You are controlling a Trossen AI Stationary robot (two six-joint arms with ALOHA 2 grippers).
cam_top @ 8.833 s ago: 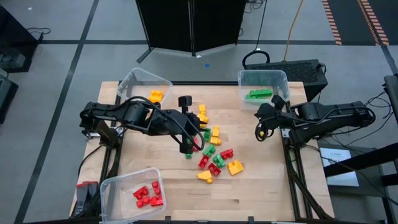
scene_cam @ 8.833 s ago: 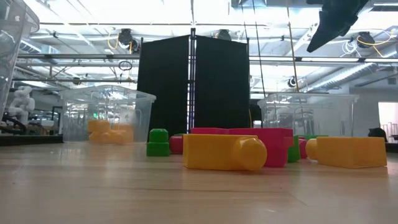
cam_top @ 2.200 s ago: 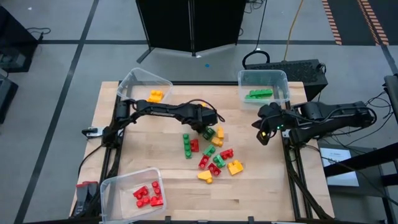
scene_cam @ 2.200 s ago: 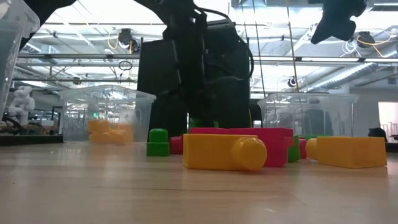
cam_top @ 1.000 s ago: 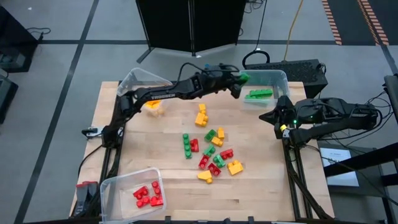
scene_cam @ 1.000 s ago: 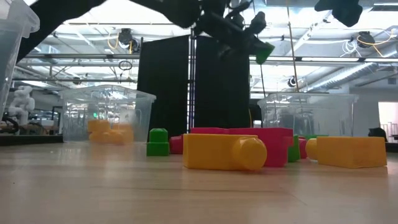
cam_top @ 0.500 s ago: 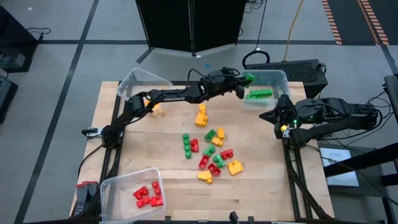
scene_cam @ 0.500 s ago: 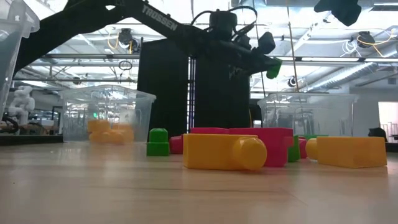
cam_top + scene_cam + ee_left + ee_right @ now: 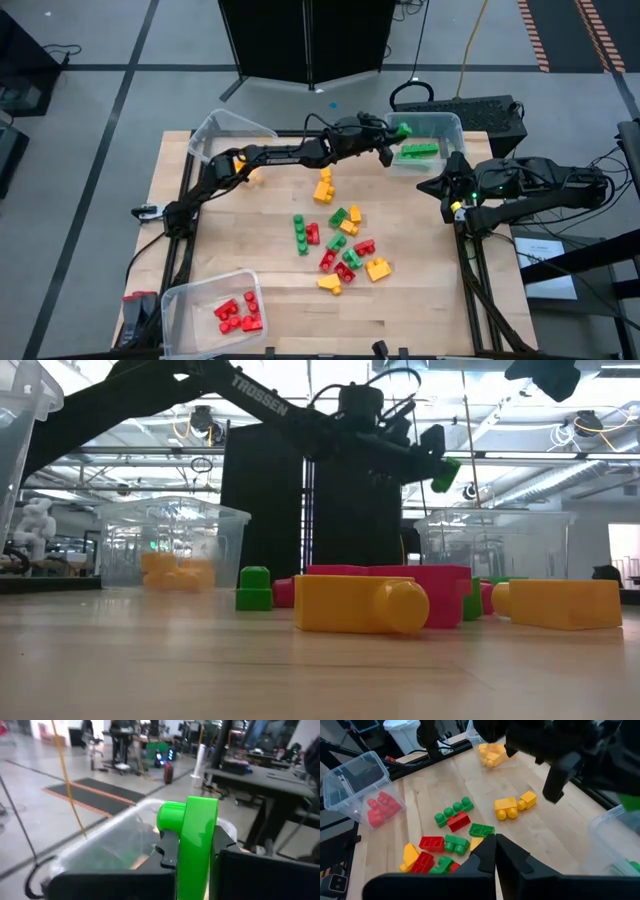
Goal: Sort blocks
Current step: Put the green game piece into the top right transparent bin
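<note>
My left gripper [image 9: 398, 130] reaches level across the table's far side and is shut on a small green block [image 9: 195, 835]. It holds the block over the left rim of the clear bin [image 9: 440, 122] at the back right, where other green blocks [image 9: 417, 151] lie. Loose red, yellow and green blocks [image 9: 338, 240] lie on the table's middle. My right gripper [image 9: 428, 186] hovers shut and empty near the right edge, in front of that bin. My left gripper pinches the green block's two broad sides [image 9: 197, 865] between its two fingers. The fingers run level, coming from the table's left. The block stands on edge with a stud [image 9: 170, 816] pointing sideways. It is lifted clear, above the bin's rim.
A clear bin with yellow blocks [image 9: 232, 135] stands at the back left. Another with red blocks [image 9: 212, 310] stands at the near left corner. Two yellow blocks [image 9: 323, 186] lie apart from the pile, below my left arm.
My left gripper has carried the green block well toward the table's back right and downward, up to the back-right bin's left rim, rolling slightly. It stays shut on the block.
</note>
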